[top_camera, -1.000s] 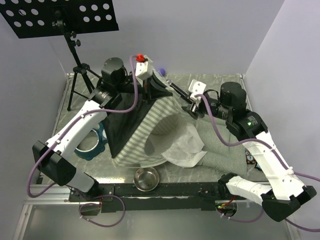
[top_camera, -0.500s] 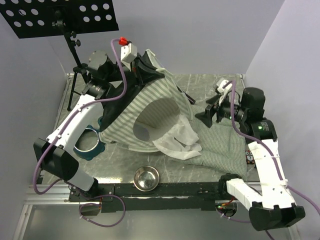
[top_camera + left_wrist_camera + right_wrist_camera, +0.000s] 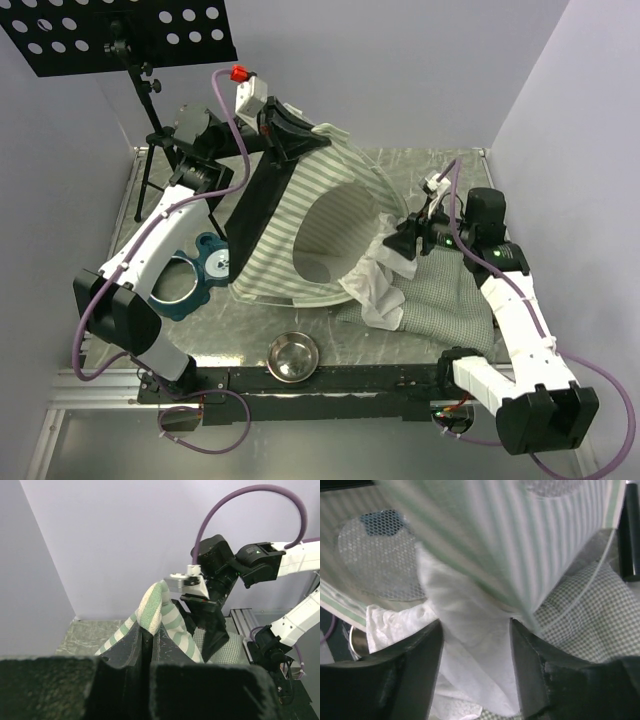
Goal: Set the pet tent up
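Top external view: the large green-and-white striped fabric pet tent (image 3: 285,230) stands propped over the middle of the bench (image 3: 420,165), its round opening facing the near edge. Its peak is lifted toward the middle of the far edge because the left gripper (image 3: 146,634), pressed together, pinches the striped cloth there, apparently to pull the shape upright. The right gripper (image 3: 475,625), fingers spread, straddles the sheer white mesh panel (image 3: 382,295) beside the grey-green checked cushion mat (image 3: 450,300) near the right edge, probably to clear the doorway.

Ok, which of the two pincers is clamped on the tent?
The left pincer, shut on the pet tent's striped peak. The right pincer stands open over the white mesh.
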